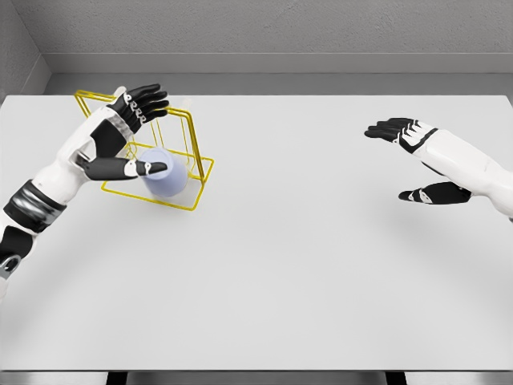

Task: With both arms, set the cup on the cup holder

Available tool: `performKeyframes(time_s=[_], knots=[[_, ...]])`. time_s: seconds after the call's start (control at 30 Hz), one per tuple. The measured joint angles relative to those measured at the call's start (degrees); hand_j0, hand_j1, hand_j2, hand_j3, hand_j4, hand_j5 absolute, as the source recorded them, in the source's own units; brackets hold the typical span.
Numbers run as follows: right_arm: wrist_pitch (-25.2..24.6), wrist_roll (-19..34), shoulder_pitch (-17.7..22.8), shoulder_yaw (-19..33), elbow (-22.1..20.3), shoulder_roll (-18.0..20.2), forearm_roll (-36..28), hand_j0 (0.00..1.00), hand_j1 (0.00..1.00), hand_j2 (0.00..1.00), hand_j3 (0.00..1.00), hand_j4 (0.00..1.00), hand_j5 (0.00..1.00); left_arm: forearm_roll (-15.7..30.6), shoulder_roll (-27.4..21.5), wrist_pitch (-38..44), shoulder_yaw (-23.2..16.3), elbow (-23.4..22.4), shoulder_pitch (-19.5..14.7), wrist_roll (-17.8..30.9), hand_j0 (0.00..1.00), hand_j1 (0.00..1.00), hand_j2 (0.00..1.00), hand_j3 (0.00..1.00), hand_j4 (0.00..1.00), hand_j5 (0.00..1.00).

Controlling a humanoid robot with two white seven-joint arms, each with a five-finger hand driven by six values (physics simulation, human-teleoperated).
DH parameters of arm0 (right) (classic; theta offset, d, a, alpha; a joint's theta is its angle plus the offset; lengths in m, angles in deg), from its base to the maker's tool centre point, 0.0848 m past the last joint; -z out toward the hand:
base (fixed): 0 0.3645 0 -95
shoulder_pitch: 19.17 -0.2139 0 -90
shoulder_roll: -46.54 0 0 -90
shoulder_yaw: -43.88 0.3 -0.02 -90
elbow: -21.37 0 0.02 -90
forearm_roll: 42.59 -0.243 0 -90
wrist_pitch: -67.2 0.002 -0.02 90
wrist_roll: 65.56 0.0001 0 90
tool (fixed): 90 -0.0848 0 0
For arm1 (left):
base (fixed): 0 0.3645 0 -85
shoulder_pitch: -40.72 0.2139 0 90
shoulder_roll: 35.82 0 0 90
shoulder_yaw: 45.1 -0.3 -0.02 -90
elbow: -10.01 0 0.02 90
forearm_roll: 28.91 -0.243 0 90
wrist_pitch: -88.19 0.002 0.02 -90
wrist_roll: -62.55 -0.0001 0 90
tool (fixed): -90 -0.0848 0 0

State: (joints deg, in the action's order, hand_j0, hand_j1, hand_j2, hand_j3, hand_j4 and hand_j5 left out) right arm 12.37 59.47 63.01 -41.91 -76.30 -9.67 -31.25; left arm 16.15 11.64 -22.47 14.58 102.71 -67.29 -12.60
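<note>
**Head view: cup inside the wire holder, left hand beside it**

Pale lavender-blue translucent cup [165, 182] sitting within the yellow wire-frame cup holder [195, 138], at the table's far left, over the frame's front part, near its front right corner. Cup's open mouth tilted toward the camera; whether its base rests flat on the frame, not clear.

White-and-black left hand [132, 136] around the cup from the left: thumb [132, 168] stretched out level, tip at the cup's upper rim, touching or just short of it. Four fingers [146, 100] extended and fanned above, over the holder's upright wires, clear of the cup. No closed grip visible; hand spread wide.

White-and-black right hand [417, 160] well apart, over the table's right side, holding nothing. Fingers [389, 128] straight and slightly splayed, pointing left; thumb [433, 193] lower, also pointing left, a wide gap between them.

Flat white table [304, 273] under everything; grey wall beyond its far edge.
</note>
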Motion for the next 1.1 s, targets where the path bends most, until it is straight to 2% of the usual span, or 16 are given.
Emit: performKeyframes(time_s=[0.2,0.33,0.73,0.93,1.03,1.1], knots=[[0.0,0.0,0.0,0.0,0.0,0.0,0.0,1.0,1.0,1.0,1.0,1.0,1.0,0.0,0.1,0.8,0.0,0.0,-0.6,0.0,0.91,0.91,0.91,0.91,0.91,0.91],[0.0,0.0,0.0,0.0,0.0,0.0,0.0,1.0,1.0,1.0,1.0,1.0,1.0,0.0,0.1,0.8,0.0,0.0,-0.5,0.0,0.82,0.82,0.82,0.82,0.82,0.82],[0.0,0.0,0.0,0.0,0.0,0.0,0.0,1.0,1.0,1.0,1.0,1.0,1.0,0.2,-1.4,-2.5,0.3,1.3,0.6,0.0,0.84,0.84,0.84,0.84,0.84,0.84],[0.0,0.0,0.0,0.0,0.0,0.0,-0.1,1.0,1.0,1.0,1.0,1.0,1.0,1.3,-8.7,-9.6,0.6,2.2,5.4,-0.1,0.86,0.86,0.86,0.86,0.86,0.86],[0.0,0.0,0.0,0.0,0.0,0.0,-0.1,1.0,1.0,1.0,1.0,1.0,1.0,2.7,-13.1,-12.5,2.9,2.2,8.1,-0.1,0.87,0.87,0.87,0.87,0.87,0.87],[0.0,0.0,0.0,0.0,0.1,0.0,-0.1,1.0,1.0,1.0,1.0,1.0,1.0,3.4,-15.1,-13.4,4.6,1.8,8.7,-0.1,0.91,0.91,0.91,0.91,0.91,0.91]])
